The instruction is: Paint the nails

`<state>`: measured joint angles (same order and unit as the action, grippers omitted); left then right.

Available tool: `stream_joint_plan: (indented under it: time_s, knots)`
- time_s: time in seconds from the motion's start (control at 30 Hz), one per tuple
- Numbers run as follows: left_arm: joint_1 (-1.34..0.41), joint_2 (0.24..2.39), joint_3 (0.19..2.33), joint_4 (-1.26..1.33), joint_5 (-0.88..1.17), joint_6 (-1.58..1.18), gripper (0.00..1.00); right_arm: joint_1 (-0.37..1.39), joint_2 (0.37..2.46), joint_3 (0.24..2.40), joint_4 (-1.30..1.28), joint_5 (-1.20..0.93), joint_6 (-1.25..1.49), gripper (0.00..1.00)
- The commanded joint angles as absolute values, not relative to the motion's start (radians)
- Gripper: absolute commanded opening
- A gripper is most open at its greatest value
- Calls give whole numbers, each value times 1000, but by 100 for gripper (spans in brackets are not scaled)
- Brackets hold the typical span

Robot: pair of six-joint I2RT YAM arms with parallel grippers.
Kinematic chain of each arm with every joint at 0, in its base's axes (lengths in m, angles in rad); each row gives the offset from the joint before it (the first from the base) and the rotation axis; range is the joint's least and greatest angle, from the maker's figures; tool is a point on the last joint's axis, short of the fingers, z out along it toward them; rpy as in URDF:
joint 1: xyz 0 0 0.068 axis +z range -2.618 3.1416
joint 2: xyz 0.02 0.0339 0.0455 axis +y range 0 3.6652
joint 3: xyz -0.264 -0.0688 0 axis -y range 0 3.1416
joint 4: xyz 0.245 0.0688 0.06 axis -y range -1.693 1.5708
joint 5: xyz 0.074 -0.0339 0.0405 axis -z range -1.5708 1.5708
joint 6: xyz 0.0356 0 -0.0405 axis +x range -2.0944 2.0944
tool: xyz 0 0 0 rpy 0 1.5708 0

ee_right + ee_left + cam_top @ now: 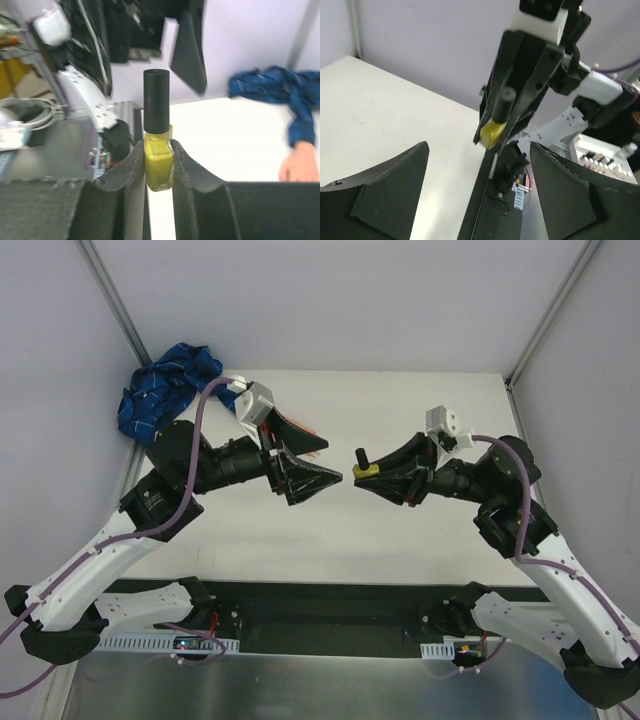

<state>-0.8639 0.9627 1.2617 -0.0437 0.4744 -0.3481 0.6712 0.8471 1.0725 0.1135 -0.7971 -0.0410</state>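
Observation:
My right gripper (368, 476) is shut on a small yellow nail polish bottle (159, 167) with a black cap (156, 100), held above the table's middle. In the right wrist view both pads press the bottle's sides. Facing it from the left, my left gripper (328, 480) is open, its fingers spread wide with nothing between them. In the left wrist view the bottle (492, 131) hangs just beyond them. The flesh-coloured mannequin hand (305, 440) lies at the back left, partly hidden by my left arm. Its blue plaid sleeve (165, 385) trails to the corner. The nails are too small to make out.
White walls with metal corner posts close in the table at the back and both sides. The arms' black base rail (320, 615) runs along the near edge. In the right wrist view the mannequin hand (300, 164) and sleeve (280, 90) lie to the right.

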Motion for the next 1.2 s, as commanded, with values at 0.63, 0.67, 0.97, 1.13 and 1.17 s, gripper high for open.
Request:
stream_joint_plan:
  time_s: [0.63,0.67,0.97,1.13,1.17]
  knots:
    - [-933,1157,1439,-6,181,-391,65,865,876,1189,-103,-206,-299,0]
    - [-933,1161,1436,-5,192,-391,63,867,876,1189,-101,-201,-299,0]
    - [-933,1181,1399,43,351,-416,21,877,881,1212,-69,-218,-262,0]
    - [-923,1183,1362,116,732,-373,0,868,859,1204,-5,-505,-221,0]
    - [-917,1183,1355,141,841,-365,0,852,867,1209,39,-602,-169,0]
